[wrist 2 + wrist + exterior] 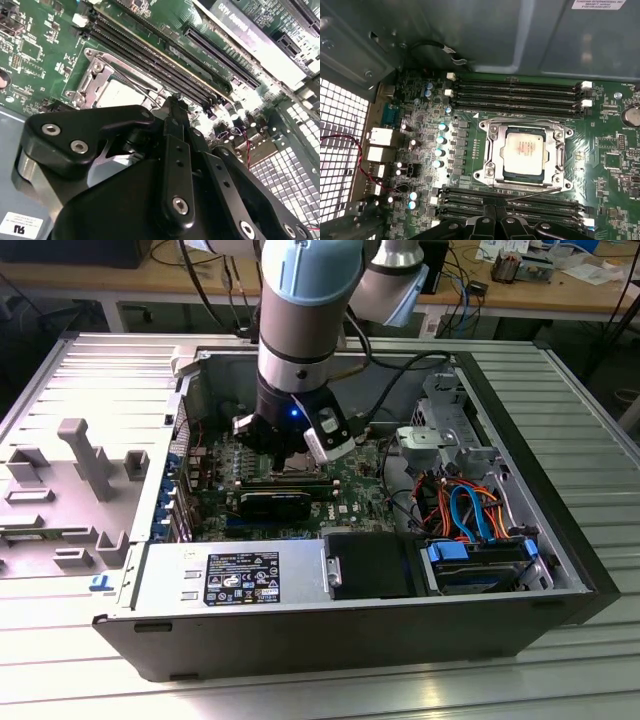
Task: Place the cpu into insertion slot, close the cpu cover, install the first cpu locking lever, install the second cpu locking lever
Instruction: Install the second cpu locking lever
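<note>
The cpu (pixel 524 152) lies flat in the insertion slot (pixel 487 172) on the green motherboard (pixel 615 160). The silver cpu cover (pixel 555 150) is down around it, and the chip's metal top shows through its window. A thin locking lever (pixel 535 194) slants up along the socket's side, close to my fingertips. My gripper (pixel 495 212) is shut, its black fingers together just off that side of the socket. In the second wrist view the gripper (pixel 174 102) partly hides the cpu (pixel 117 94) and cover (pixel 92 80). In the exterior view the gripper (pixel 288 455) reaches down into the open computer case (pixel 560 540).
Long black memory slots (pixel 520 90) run on both sides of the socket. A long black card (pixel 275 502) lies on the board. The power supply (pixel 240 575) and a drive bay with coloured cables (pixel 470 510) line the case. A grey fixture (pixel 90 455) stands at the exterior view's left.
</note>
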`<state>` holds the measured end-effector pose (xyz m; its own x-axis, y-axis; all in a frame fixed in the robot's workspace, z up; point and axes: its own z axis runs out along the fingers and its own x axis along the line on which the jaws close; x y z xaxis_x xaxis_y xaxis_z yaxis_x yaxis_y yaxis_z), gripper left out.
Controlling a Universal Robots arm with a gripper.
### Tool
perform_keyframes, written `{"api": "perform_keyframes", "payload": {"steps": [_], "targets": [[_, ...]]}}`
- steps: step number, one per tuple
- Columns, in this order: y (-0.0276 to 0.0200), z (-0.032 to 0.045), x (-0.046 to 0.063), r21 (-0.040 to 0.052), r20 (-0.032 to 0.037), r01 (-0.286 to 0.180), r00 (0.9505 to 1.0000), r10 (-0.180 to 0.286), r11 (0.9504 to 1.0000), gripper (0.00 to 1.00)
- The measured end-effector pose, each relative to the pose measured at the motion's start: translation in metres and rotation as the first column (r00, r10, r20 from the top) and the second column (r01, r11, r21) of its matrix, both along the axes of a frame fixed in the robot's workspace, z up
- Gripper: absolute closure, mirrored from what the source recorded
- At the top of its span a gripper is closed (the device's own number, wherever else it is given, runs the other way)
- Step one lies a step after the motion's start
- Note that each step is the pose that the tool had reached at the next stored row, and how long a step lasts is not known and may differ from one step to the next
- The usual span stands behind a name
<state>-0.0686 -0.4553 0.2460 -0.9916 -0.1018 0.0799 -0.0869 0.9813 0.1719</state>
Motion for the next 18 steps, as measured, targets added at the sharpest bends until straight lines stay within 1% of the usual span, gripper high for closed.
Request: {"api": "perform_keyframes", "payload": {"steps": [2,4,6,12,13,14,15,16,18], "targets": [[0.0000,-0.0049,-0.001,0.0009,0.0000,0.000,1.0000,0.000,1.0000,0.89],[0.0000,-0.0066,-0.004,0.0012,-0.0001,0.000,1.0000,0.000,1.0000,0.89],[0.0002,-0.0093,-0.012,0.0015,0.0001,0.000,1.0000,0.000,1.0000,0.89],[0.0002,-0.0104,-0.012,0.0013,0.0020,0.000,1.0000,0.000,1.0000,0.89],[0.0002,-0.0111,-0.012,0.0025,0.0025,0.000,1.0000,0.000,1.0000,0.89],[0.0002,-0.0118,-0.012,0.0064,0.0028,0.000,1.0000,0.000,1.0000,0.89],[0.0002,-0.0124,-0.012,0.0173,0.0028,0.000,1.0000,0.000,0.9999,0.89],[0.0003,-0.0129,-0.012,0.0195,0.0030,0.000,1.0000,0.000,0.9998,0.89],[0.0002,-0.0132,-0.013,0.0199,0.0030,0.000,1.0000,0.000,0.9998,0.89]]}}
